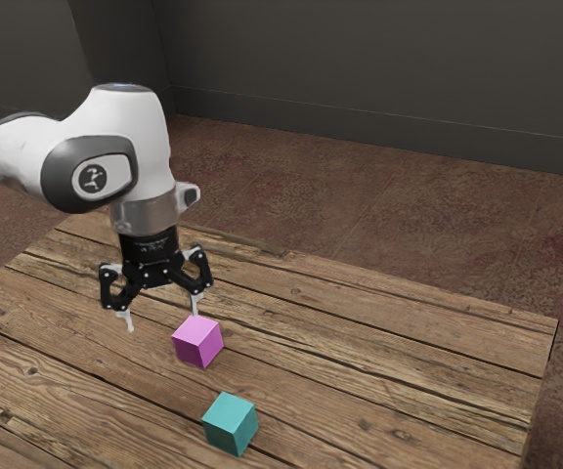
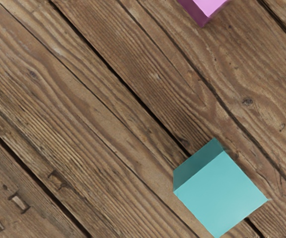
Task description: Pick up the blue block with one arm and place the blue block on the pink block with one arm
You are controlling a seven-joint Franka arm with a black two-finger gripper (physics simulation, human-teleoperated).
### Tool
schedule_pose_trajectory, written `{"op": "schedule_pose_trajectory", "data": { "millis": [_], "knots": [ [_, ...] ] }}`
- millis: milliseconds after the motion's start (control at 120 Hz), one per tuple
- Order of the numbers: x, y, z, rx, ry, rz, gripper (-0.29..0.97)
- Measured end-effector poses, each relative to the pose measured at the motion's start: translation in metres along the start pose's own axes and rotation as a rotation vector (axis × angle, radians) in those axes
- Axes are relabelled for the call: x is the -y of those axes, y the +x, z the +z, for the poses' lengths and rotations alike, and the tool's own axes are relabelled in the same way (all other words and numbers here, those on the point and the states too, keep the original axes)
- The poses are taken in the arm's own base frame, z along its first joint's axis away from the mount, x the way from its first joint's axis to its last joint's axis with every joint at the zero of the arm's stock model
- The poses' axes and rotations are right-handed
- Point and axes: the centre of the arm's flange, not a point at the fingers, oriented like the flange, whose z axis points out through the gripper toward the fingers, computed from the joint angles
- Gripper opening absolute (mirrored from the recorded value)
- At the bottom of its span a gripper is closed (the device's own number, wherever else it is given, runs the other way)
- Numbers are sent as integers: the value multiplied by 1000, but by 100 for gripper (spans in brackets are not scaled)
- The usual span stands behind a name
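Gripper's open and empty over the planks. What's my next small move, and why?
Probably shift the gripper toward the blue block, staying high. It hangs open beside the pink block, and the blue block sits apart from both on the table, untouched.

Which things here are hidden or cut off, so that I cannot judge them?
Pink block, wrist view: cut off by the picture's edge; one corner shows.
Blue block, exterior view: its far faces are hidden by its own body.
Table, exterior view: near side cut off by the lower edge.
Arm, exterior view: its base lies beyond the left edge.
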Motion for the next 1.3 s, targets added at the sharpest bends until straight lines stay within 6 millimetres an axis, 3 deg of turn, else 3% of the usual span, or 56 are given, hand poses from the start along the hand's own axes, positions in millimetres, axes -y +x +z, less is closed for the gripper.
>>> {"op": "schedule_pose_trajectory", "data": {
  "millis": [217,342,650,817,975,1142,1300],
  "knots": [
    [-24,-8,12,-98,-6,356,68],
    [-14,-9,62,-76,-13,492,68],
    [-38,0,120,-77,-79,704,68],
    [-39,2,136,-72,-105,764,68],
    [-22,-22,146,-77,-122,829,68],
    [-28,-17,166,-61,-117,848,68],
    [-31,-13,172,-62,-128,856,68]
  ]
}}
